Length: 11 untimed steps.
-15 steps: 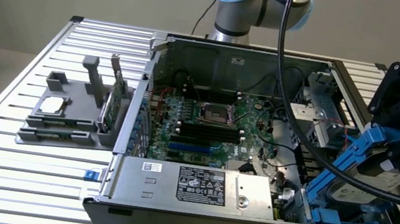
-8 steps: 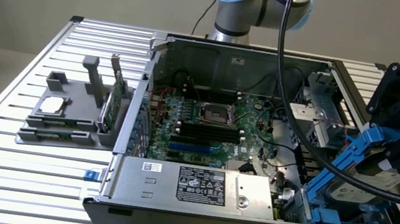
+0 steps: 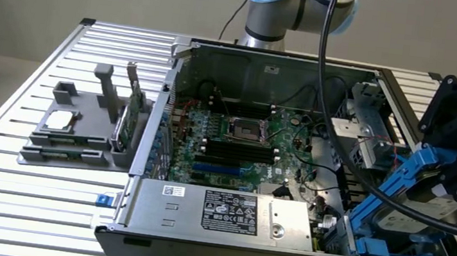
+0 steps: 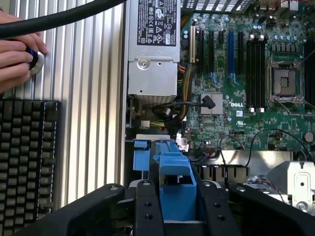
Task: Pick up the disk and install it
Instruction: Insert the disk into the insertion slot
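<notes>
The disk (image 3: 404, 216) is a flat, hard metal box in a blue frame (image 3: 395, 182). It looks a bit heavy and will not bend. A bump could hurt it, so it needs gentle moves. The blue frame is the best place to hold it, on its two long sides.

The gripper (image 3: 451, 179) is pinching that frame, with one black finger (image 4: 146, 206) on each side of the blue plastic. I think the hold is firm, but the spots where the fingers press are hard to see. The disk hangs tilted over the corner of the computer case (image 3: 283, 254) at the exterior view's right, just above some blue rails (image 3: 382, 249).

A thick black cable (image 3: 331, 133) runs right beside the disk and could snag it. Thin wires (image 4: 182, 105) lie nearby too. The silver power box (image 3: 219, 211) and the green board (image 3: 236, 135) sit farther in. A person's hand (image 4: 17, 54) rests on a knob by a keyboard (image 4: 27, 162), well apart from the disk.
</notes>
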Motion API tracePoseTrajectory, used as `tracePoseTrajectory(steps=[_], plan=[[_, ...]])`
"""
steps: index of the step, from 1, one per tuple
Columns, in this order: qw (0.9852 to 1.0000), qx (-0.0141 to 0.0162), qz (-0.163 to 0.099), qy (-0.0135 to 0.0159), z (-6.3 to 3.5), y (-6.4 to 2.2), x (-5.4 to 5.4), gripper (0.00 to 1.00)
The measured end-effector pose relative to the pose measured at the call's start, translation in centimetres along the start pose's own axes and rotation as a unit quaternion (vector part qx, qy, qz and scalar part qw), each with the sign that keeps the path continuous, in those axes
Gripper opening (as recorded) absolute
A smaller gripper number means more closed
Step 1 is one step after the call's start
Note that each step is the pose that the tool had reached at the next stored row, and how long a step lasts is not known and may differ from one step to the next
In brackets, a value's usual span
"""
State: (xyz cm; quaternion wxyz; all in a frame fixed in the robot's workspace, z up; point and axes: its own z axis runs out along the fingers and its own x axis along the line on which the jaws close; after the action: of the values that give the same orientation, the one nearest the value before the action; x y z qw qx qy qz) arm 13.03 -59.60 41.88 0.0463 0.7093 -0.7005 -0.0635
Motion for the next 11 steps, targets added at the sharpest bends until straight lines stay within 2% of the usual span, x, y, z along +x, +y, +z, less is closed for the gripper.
tracePoseTrajectory(steps=[11], plan=[[1.0,-0.0026,0.0,0.0,0.9,-0.24,-0.04,0.33]])
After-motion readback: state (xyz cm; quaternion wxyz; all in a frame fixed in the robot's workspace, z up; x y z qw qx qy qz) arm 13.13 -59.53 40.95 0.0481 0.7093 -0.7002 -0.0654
